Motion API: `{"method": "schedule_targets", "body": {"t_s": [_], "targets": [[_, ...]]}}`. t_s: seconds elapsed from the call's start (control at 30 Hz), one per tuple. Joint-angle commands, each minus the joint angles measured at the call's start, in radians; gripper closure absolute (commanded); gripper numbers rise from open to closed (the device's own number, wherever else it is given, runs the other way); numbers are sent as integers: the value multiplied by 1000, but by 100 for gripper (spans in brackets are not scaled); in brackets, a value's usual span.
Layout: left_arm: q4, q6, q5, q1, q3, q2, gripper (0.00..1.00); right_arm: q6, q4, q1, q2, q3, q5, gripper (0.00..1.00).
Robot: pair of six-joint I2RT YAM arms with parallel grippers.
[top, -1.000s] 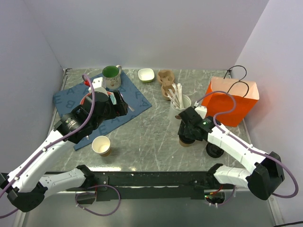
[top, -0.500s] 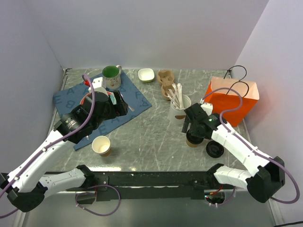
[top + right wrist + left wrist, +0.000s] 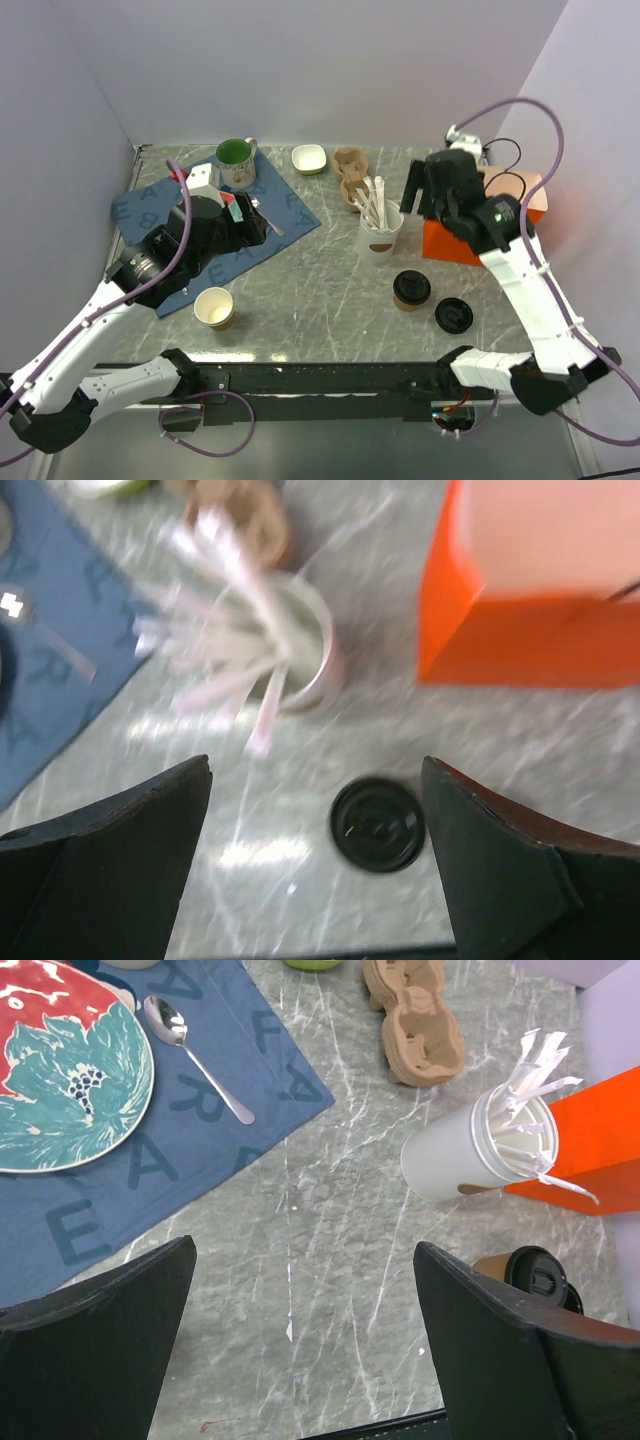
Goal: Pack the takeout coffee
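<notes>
A small brown paper takeout coffee (image 3: pixel 411 290) with a round black plastic lid stands upright on the grey marbled table (image 3: pixel 320 280). It is just in front of a white cup (image 3: pixel 381 232) and slightly to that cup's right, clear of both arms. The white cup holds a loose bunch of thin white sticks (image 3: pixel 530 1060).

A separate black lid (image 3: pixel 453 316) lies flat farther to the front right of the white cup. An orange paper bag (image 3: pixel 455 245) stands to the cup's right. The right gripper (image 3: pixel 315 765) hangs high between the white cup and the bag, its dark fingers spread wide and empty.

A moulded brown cardboard cup carrier (image 3: pixel 350 175) lies behind the white cup. To the cup's left is a blue cloth mat (image 3: pixel 275 200) printed with letters. On it are a red plate with a teal flower (image 3: pixel 70 1070) and a metal spoon (image 3: pixel 195 1055). The left gripper (image 3: pixel 305 1250) hovers at the mat's edge, fingers wide apart and empty.

A lidless tan paper cup (image 3: pixel 215 308) with a cream interior stands to the white cup's front left.
</notes>
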Motion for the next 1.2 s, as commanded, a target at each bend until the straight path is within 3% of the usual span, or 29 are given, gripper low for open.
{"method": "schedule_targets", "body": {"t_s": [0.0,0.37,0.57,0.87,1.0,1.17], "targets": [[25,9,34,4,25,-42,3,-207,21,-87,107,140,73,9],[-15,-43,61,4,3,-95,3,-320,7,-261,338,312,-11,16],[-34,-57,48,4,35,-51,3,-368,27,-335,426,352,-71,27],[-15,-56,48,4,62,7,3,-375,18,-410,480,358,-152,53],[-10,-51,52,4,65,13,3,-371,13,-425,495,360,-164,78],[-11,-50,48,4,62,9,3,-414,17,-424,507,390,-184,100]]}}
